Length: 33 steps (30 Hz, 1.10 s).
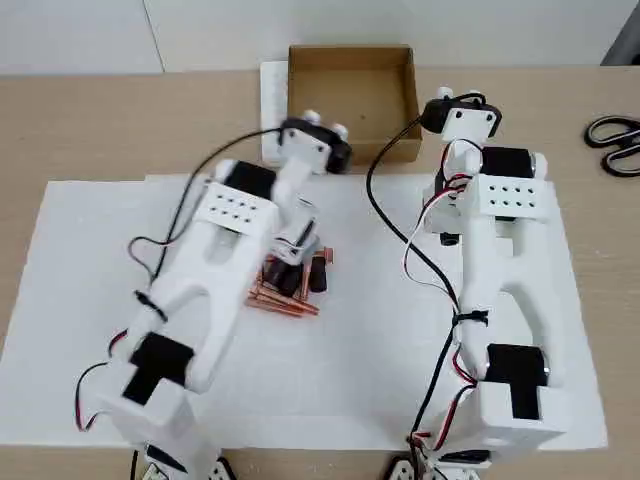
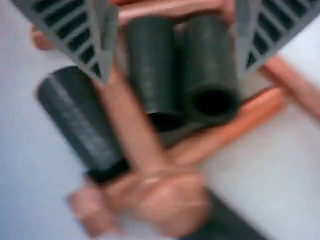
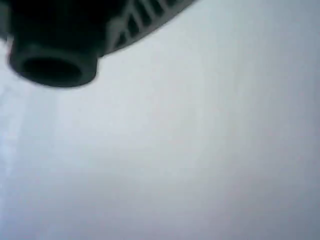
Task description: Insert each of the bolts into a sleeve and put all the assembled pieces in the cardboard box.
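Note:
Copper bolts (image 1: 285,298) and black sleeves (image 1: 300,275) lie in a heap on the white sheet (image 1: 380,350). My left gripper (image 1: 297,250) hangs low over this heap. In the left wrist view it (image 2: 172,70) is open, its ribbed fingers (image 2: 82,35) straddling two black sleeves (image 2: 210,75) that lie side by side. A third sleeve (image 2: 75,120) and a bolt (image 2: 145,150) lie just beside them. My right gripper (image 1: 450,237) stands to the right of the heap, shut on a black sleeve (image 3: 52,65) held above the bare sheet. The cardboard box (image 1: 350,52) sits at the back.
A flat white piece (image 1: 272,100) lies against the box's left side. Scissors (image 1: 615,140) rest at the far right on the wooden table. Both arms' cables (image 1: 385,200) hang on either side of the heap.

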Available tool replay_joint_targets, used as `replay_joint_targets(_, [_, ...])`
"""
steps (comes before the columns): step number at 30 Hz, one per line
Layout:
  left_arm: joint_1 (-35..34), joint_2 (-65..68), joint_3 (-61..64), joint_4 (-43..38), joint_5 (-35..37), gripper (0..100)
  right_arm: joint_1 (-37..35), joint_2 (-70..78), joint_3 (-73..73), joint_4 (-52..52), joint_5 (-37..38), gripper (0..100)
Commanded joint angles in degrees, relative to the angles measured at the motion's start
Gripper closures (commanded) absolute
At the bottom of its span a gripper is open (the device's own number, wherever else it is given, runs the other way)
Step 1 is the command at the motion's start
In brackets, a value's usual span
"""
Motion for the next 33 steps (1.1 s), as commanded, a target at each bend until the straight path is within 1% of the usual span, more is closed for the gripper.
replay_joint_targets(1, [2.73, 2.81, -2.51, -1.23, 4.13, 84, 0.22, -3.12, -1.93, 0.04, 0.18, 99.5])
replay_joint_targets(4, [2.81, 5.54, -2.51, -3.08, 10.99, 84, 0.13, -3.12, -1.93, -0.04, 0.18, 99.5])
replay_joint_targets(7, [2.73, 5.98, -2.51, -4.31, 13.19, 84, 0.13, -3.12, -1.93, -0.04, 0.18, 99.5])
replay_joint_targets(21, [2.73, 6.42, -2.15, -6.51, 14.07, 84, 0.22, -3.12, -1.93, 0.13, 0.18, 99.5])
replay_joint_targets(25, [2.73, 6.42, -2.15, -6.68, 15.65, 84, 0.22, -3.12, -1.93, 0.13, 0.18, 99.5])
replay_joint_targets(33, [2.73, 6.42, -2.15, -6.68, 15.74, 84, 0.22, -3.12, -1.93, 0.04, 0.09, 99.5])
